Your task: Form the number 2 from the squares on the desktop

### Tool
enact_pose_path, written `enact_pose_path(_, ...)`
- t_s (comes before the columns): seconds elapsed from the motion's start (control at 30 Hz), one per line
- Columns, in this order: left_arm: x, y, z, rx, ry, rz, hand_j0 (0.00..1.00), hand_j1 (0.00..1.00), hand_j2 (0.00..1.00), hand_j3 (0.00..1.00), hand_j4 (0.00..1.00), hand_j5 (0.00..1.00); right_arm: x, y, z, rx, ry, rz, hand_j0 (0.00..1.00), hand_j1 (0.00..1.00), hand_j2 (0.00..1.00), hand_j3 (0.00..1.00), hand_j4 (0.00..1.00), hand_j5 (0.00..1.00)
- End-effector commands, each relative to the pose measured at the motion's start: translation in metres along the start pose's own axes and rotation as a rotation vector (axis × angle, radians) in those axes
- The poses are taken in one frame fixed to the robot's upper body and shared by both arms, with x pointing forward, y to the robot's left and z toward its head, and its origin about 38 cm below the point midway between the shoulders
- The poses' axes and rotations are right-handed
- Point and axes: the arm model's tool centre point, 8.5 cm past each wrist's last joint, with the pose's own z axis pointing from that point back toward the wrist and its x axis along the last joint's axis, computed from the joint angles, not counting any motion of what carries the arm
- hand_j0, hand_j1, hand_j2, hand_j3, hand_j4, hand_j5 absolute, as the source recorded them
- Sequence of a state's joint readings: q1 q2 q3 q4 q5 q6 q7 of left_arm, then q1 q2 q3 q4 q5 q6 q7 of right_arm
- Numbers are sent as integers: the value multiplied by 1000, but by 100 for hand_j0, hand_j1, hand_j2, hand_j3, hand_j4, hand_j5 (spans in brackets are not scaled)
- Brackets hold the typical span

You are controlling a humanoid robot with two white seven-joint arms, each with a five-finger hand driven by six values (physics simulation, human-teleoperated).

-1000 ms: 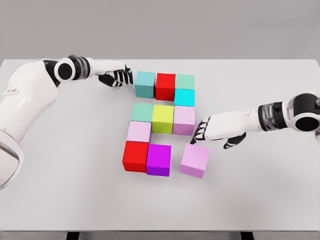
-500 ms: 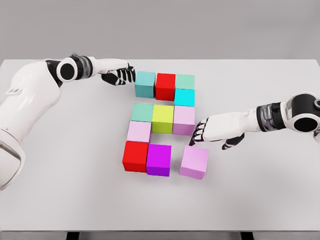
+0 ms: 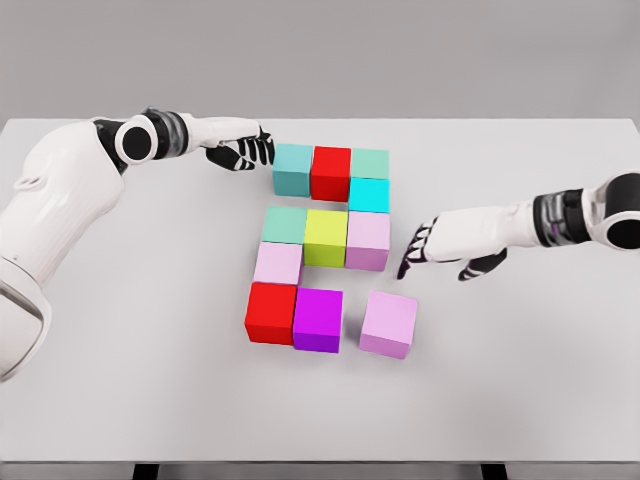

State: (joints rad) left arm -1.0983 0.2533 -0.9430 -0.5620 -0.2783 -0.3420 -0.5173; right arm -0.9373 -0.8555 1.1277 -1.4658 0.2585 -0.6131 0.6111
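The table (image 3: 120,400) is a plain white slab, and both white arms reach over it: the left arm (image 3: 60,200) from the upper left, the right arm (image 3: 520,225) from the right edge. The cubes sit mid-table as a nearly finished 2. The top row runs teal cube (image 3: 292,168), red cube (image 3: 331,172), green cube (image 3: 370,163); a cyan cube (image 3: 369,194) hangs under the green one; the middle row is a pale teal cube (image 3: 285,224), yellow cube (image 3: 326,237), and pink cube (image 3: 368,240); a second pink cube (image 3: 278,263) drops on the left; the bottom row has a lower red cube (image 3: 271,312) touching a magenta cube (image 3: 318,319). The last piece, the lilac cube (image 3: 389,322), lies just beside the magenta one with a visible gap and a slight twist. Compared with a second ago, the right hand (image 3: 425,248) has lifted off that lilac cube and pulled back to the right, now hanging above and beside it, fingers loosely spread and pointing down, gripping nothing. The left hand (image 3: 240,152) has crept right and its curled dark fingers now sit just beside the teal cube's left face, holding nothing. The lilac cube has stayed about where it was and is not flush, so the bottom stroke likely still needs one more push to close.
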Motion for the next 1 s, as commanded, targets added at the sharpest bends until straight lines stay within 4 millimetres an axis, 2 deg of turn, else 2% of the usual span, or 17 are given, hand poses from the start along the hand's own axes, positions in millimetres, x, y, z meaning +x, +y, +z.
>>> enact_pose_path(0.0, 0, 1, 0, 4, -3, 4, 55, 55, 55, 55, 55, 55, -2, 3, 7, 2, 14, -7, 55, 55, 55, 55, 55, 55)
enact_pose_path(0.03, 0, 1, 0, 4, -3, 4, 55, 55, 55, 55, 55, 55, -3, 4, 10, 5, 18, -8, 46, 46, 46, 46, 46, 46)
enact_pose_path(0.2, 4, 1, -1, 4, -23, -8, 55, 55, 55, 55, 55, 55, -3, 11, 17, 17, 29, -15, 18, 18, 18, 18, 18, 18)
enact_pose_path(0.3, 3, 1, -1, 4, -21, -5, 55, 55, 55, 55, 55, 55, 0, 18, 23, 31, 31, -17, 16, 16, 16, 16, 16, 16)
enact_pose_path(0.57, -5, 3, 6, 13, -13, 7, 56, 56, 56, 56, 56, 56, 10, 44, 9, 90, -10, -52, 16, 16, 16, 16, 16, 16)
enact_pose_path(0.6, -13, 9, 17, 36, -12, 9, 58, 58, 58, 58, 58, 58, 11, 47, 7, 98, -16, -57, 16, 16, 16, 16, 16, 16)
enact_pose_path(0.63, -34, 24, 50, 93, -29, -4, 58, 58, 58, 58, 58, 58, 12, 50, 5, 103, -21, -61, 16, 16, 16, 16, 16, 16)
enact_pose_path(0.67, -47, 33, 76, 137, -53, -5, 59, 59, 59, 59, 59, 59, 14, 54, 3, 113, -28, -65, 16, 16, 16, 16, 16, 16)
enact_pose_path(0.7, -61, 41, 111, 178, -94, -19, 61, 61, 61, 61, 61, 61, 15, 57, 1, 123, -34, -68, 16, 16, 16, 16, 16, 16)
enact_pose_path(0.73, -72, 40, 139, 191, -115, -40, 62, 62, 62, 62, 62, 62, 16, 60, 0, 130, -38, -71, 16, 16, 16, 16, 16, 16)
enact_pose_path(0.77, -83, 32, 157, 175, -112, -51, 73, 73, 73, 73, 73, 73, 17, 62, -1, 138, -42, -72, 16, 16, 16, 16, 16, 16)
enact_pose_path(0.87, -89, 19, 174, 163, -130, -47, 76, 76, 76, 76, 76, 76, 22, 62, -5, 142, -59, -66, 16, 16, 16, 16, 16, 16)
enact_pose_path(0.9, -88, 19, 178, 168, -141, -43, 87, 87, 87, 87, 87, 87, 24, 63, -6, 144, -65, -65, 16, 16, 16, 16, 16, 16)
enact_pose_path(0.93, -85, 10, 177, 165, -158, -33, 100, 100, 100, 100, 100, 100, 25, 62, -6, 144, -68, -63, 16, 16, 16, 16, 16, 16)
enact_pose_path(0.97, -83, 9, 176, 166, -166, -34, 100, 100, 100, 100, 100, 100, 26, 61, -7, 142, -70, -60, 16, 16, 16, 16, 16, 16)
